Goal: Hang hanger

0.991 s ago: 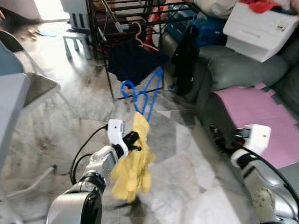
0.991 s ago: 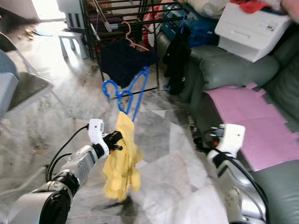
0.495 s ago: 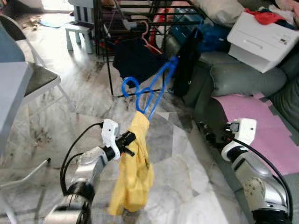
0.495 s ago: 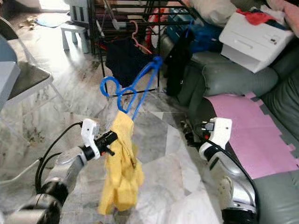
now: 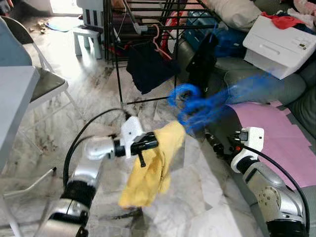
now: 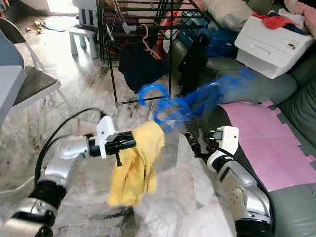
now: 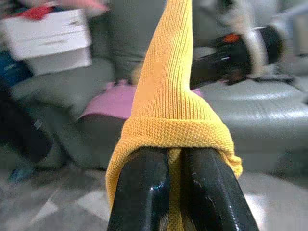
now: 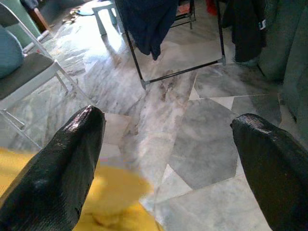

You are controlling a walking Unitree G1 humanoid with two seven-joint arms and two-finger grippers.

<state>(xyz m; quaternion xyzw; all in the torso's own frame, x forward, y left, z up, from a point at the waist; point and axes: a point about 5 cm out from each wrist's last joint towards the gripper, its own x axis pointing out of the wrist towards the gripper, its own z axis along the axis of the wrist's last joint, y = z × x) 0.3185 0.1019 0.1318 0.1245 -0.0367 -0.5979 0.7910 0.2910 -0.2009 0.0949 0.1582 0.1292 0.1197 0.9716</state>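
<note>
Swinging rightward, my left tool (image 5: 150,142), pinching the yellow cloth (image 5: 150,168), blurs the blue hanger (image 5: 207,101) short of the rack (image 5: 143,29); right tool (image 8: 168,168) spread.

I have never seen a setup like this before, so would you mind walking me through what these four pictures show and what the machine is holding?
This is a humanoid robot in a living room. The two wide pictures come from its head camera, looking forward and down at its own silver arms. The other two come from cameras on its wrists, looking along each gripper's two black fingers.

The left gripper is shut on a yellow garment, which hangs on a blue hanger; the hanger is blurred by motion. In the left wrist view the fingers pinch the yellow knit.

The right gripper is open, holding nothing, above the marble floor.

Ahead stands a black drying rack with dark clothes. A grey sofa with a pink mat is on the right.
</note>
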